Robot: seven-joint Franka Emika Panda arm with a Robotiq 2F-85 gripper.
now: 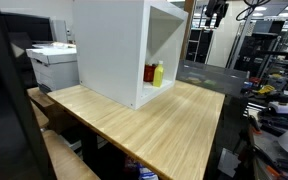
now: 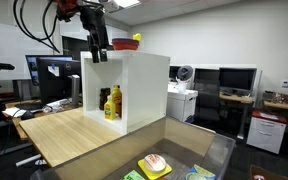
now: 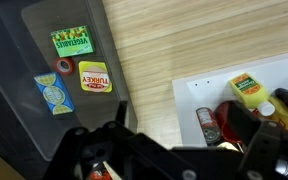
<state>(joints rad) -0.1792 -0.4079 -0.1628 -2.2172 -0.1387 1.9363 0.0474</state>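
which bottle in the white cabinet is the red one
The shorter bottle, standing just left of the taller yellow bottle in an exterior view, inside the white cabinet.

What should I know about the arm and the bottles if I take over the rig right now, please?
Gripper: open, empty, raised in front of the open side of the white cabinet.
Things: yellow bottle and red bottle stand inside the cabinet, which sits on the wooden table; both untouched.
Done: nothing gripped.
Left: any reach and grasp, not yet begun.
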